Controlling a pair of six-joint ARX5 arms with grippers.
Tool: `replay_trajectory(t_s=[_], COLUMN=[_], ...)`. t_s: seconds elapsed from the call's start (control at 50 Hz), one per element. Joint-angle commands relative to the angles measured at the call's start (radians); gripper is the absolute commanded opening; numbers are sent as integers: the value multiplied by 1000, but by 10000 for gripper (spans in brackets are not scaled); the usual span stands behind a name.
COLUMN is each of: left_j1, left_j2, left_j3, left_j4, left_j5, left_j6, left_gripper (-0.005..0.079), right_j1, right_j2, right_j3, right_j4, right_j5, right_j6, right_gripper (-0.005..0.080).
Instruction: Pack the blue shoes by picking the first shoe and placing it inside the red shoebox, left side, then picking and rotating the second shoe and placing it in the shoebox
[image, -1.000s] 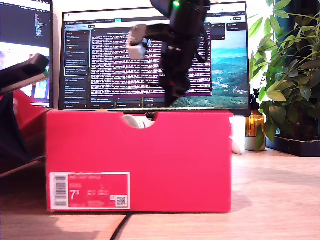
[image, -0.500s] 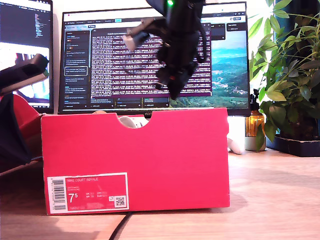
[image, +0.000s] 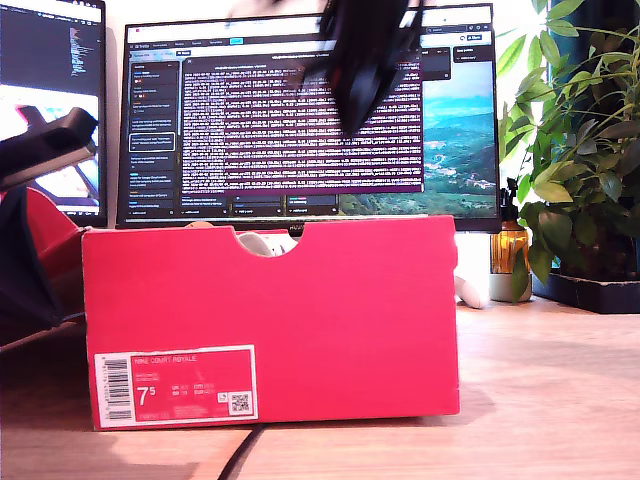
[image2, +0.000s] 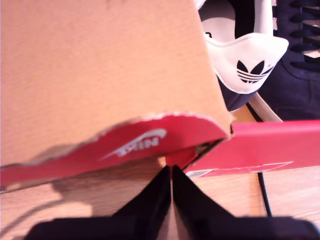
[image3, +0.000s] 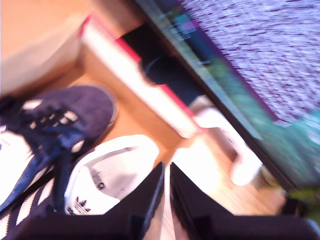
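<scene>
My first gripper is seen with jaws pressed together, nothing pinched, tips just below the red lid flap, where "NIKE" and a white swoosh are printed, upside down in that view. Beyond the flap, one of the blue shoes shows its white heel tab with a black trefoil.

My second gripper is likewise closed and empty, above both shoes lying in the red shoebox; that view is blurred, so the contact between the shoes cannot be told.

In the exterior view the shoebox fills the lower centre. Its label reads "7.5", seemingly "NIKE COURT ROYALE", with a barcode. A blurred dark arm hangs at upper centre before the monitor.
</scene>
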Motion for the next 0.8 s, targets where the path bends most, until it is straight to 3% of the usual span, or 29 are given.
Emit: replay_trajectory(t_s=[0.0, 0.14, 0.36, 0.5, 0.78], left_j1=[-3, -7, -50, -77, -77], left_j2=[8, -13, -110, -188, -247], left_j3=[11, 11, 11, 11, 11], left_j4=[7, 1, -34, -72, -65], left_j5=[16, 45, 58, 56, -109], left_j6=[-3, 12, 78, 85, 286], left_gripper=[-19, -19, -19, -19, -19], right_j1=[-6, -21, -83, -121, -177], right_j2=[-8, -17, -17, -18, -47], right_j3=[9, 9, 9, 6, -126], right_j4=[-17, -94, -202, -252, -259], right_j5=[-1, -9, -126, -135, -153], right_j6=[61, 137, 203, 203, 223], right_gripper=[-13, -13, -13, -13, -13])
